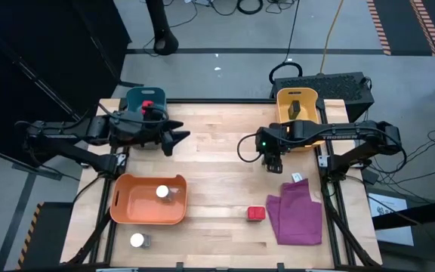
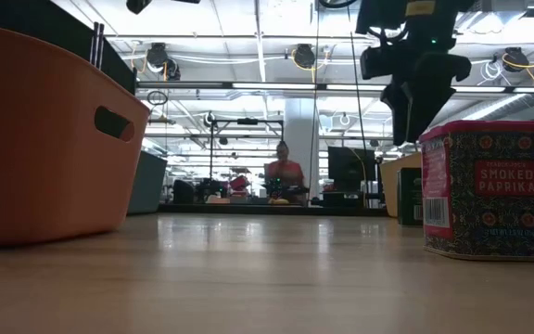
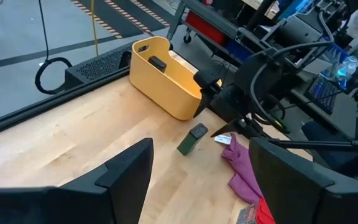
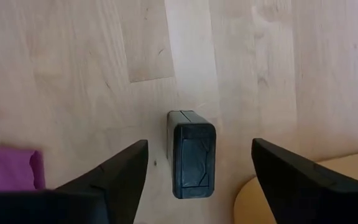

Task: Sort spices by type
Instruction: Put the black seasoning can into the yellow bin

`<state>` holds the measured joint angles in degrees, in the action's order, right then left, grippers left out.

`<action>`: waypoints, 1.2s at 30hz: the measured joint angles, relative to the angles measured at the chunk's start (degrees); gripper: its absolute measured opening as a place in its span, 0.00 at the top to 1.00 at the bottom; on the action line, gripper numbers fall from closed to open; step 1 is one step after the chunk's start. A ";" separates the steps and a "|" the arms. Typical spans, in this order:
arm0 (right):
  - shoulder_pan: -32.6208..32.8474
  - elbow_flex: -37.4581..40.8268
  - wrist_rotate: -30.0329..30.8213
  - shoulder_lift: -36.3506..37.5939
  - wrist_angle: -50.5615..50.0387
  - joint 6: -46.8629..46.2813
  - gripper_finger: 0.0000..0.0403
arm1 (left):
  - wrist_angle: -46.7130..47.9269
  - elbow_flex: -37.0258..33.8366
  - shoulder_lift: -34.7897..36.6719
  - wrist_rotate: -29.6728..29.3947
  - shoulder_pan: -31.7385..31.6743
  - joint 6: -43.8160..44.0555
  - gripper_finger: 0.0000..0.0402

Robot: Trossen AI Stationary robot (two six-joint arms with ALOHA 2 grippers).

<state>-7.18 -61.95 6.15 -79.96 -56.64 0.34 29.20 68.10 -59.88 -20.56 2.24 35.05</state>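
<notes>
A dark grey boxy spice container [image 4: 191, 152] stands on the table in front of the yellow bin [image 1: 297, 113]. My right gripper [image 4: 199, 146] hangs above it, open, one finger on either side and clear of it; it also shows in the low view [image 2: 420, 93]. A second dark grey container [image 1: 294, 108] lies in the yellow bin. A red box [image 1: 256, 214] stands on the table. One clear jar [image 1: 162, 192] is in the orange bin [image 1: 127, 204] and another [image 1: 137, 240] stands in front of it. My left gripper [image 1: 176, 140] is open and empty beside the teal bin [image 1: 136, 97].
A purple cloth [image 1: 297, 211] lies at the right, near the red box. The teal bin holds something red [image 1: 148, 104]. In the low view the red paprika box [image 2: 489, 190] stands close on the right and the orange bin [image 2: 44, 139] on the left. A person shows far behind the table.
</notes>
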 joint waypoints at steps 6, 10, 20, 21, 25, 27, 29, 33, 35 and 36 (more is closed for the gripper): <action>0.00 0.37 0.07 -1.55 0.38 0.30 0.32 | 0.02 0.00 0.00 0.09 -0.35 -1.16 0.33; 0.00 2.94 1.03 -3.29 1.44 -0.44 0.32 | 0.02 0.00 0.00 0.30 -0.35 -1.38 0.33; -0.37 8.36 2.60 -4.35 7.00 -2.60 0.37 | 0.06 0.00 0.00 0.35 -0.35 -1.46 0.33; -0.37 8.95 2.44 -4.35 7.39 -2.58 0.39 | 0.06 0.00 0.01 0.34 -0.35 -1.45 0.33; -0.37 10.69 1.05 -4.35 8.35 -2.91 0.53 | 0.04 0.00 0.01 0.34 -0.35 -1.44 0.33; -0.37 10.75 0.79 -4.33 8.54 -2.84 0.63 | 0.04 0.00 0.02 0.33 -0.35 -1.46 0.33; -0.37 10.73 -0.04 -4.30 8.90 -2.68 0.73 | 0.02 0.00 0.01 0.31 -0.35 -1.44 0.33; -0.33 9.38 -2.75 -4.37 8.58 -2.87 0.76 | -0.02 0.00 0.00 0.31 -0.35 -1.44 0.33; -0.33 6.89 -4.10 -4.35 7.74 -3.30 0.76 | -0.03 0.00 0.00 0.28 -0.35 -1.38 0.33; -0.33 5.16 -4.48 -4.35 7.12 -3.70 0.76 | -0.07 0.00 0.00 0.28 -0.35 -1.39 0.33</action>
<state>-7.51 -56.79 1.68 -84.31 -49.52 -3.36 29.13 68.10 -59.88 -20.27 1.89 33.66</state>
